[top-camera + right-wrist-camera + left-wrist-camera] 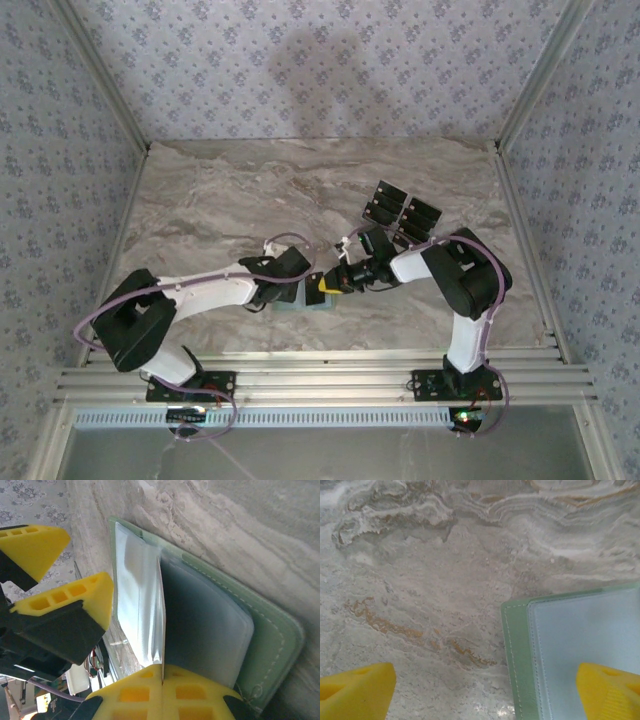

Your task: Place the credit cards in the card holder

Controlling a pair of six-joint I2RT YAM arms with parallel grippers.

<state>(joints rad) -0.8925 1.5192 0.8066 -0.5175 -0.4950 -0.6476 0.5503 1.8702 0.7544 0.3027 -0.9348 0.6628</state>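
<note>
The card holder (300, 303) lies open on the marble near the front, its pale green cover (272, 625) lined with clear sleeves (580, 640). My right gripper (162, 669) is shut on a thin stiff sheet seen edge-on, apparently a credit card (161, 610), which stands on the open holder between the two sleeves. My left gripper (482, 695) hangs open just above the holder's left edge, one finger over the sleeve and one over bare marble. Its yellow fingers (75, 605) stand close by in the right wrist view. Other black credit cards (385, 203) lie further back on the table.
Both grippers (330, 284) meet over the holder in the table's front middle. Several black cards lie next to each other at back right, behind the right arm's forearm. Patterned walls close in the marble table (220, 200) on three sides.
</note>
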